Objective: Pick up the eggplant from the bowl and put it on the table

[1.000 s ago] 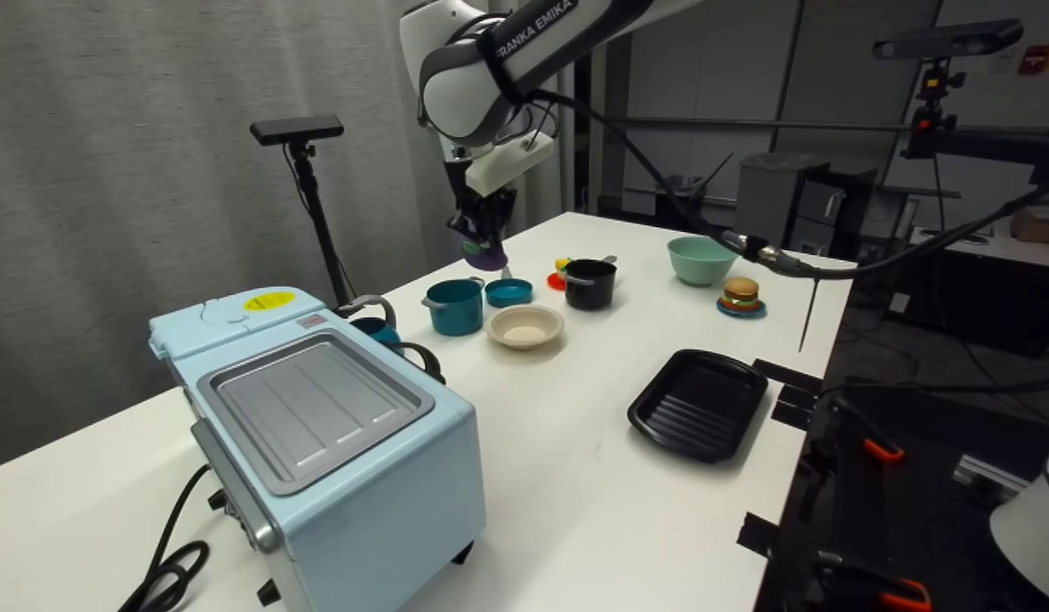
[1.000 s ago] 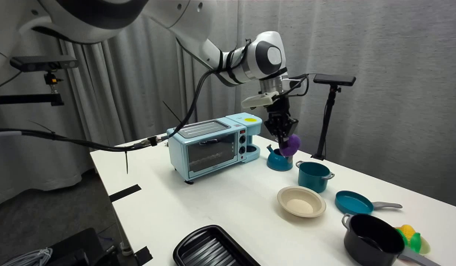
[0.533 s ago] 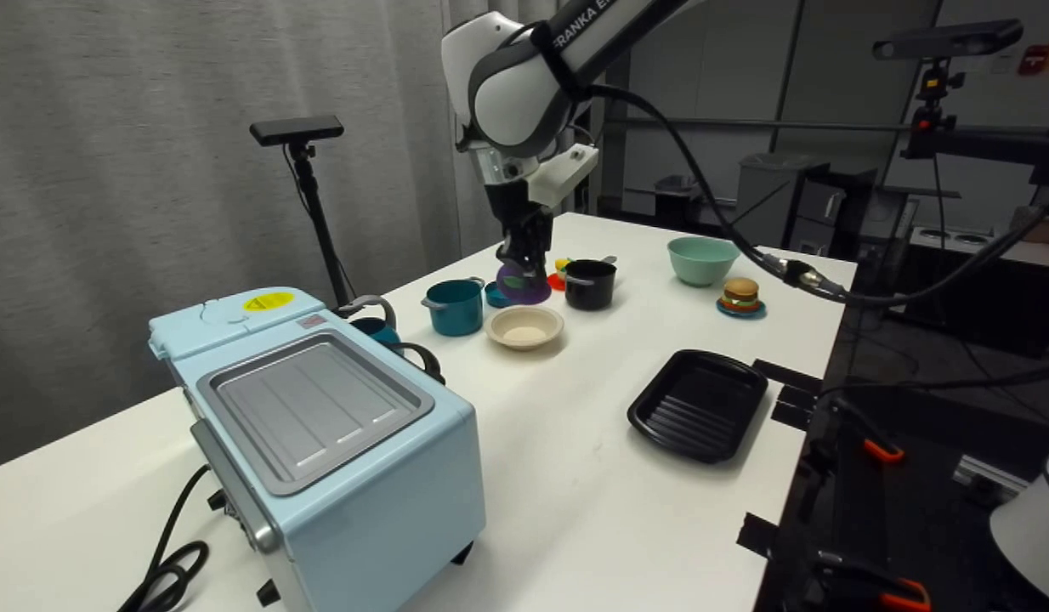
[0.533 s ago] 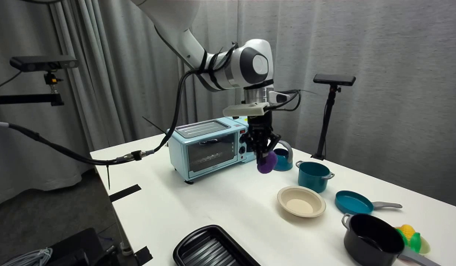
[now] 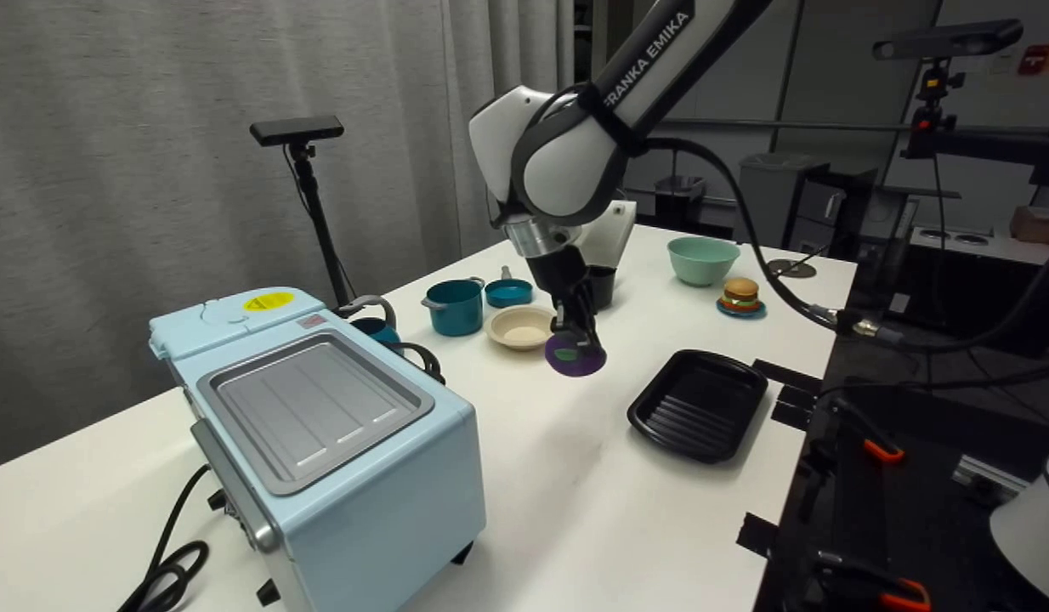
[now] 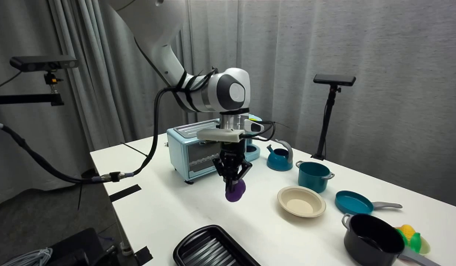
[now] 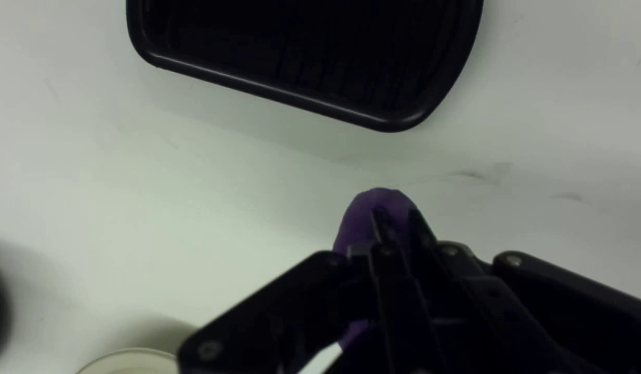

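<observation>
A black two-finger gripper pinches a dark purple toy eggplant, which appears in both exterior views to hang above the white table, not yet touching it. Over the last second the pair has sunk lower and moved away from the teal two-handled pot, to a spot near a beige bowl and a black ribbed roasting tray. The picking up therefore looks finished; placing remains, probably a further descent and a release, taking care to miss the tray.
</observation>
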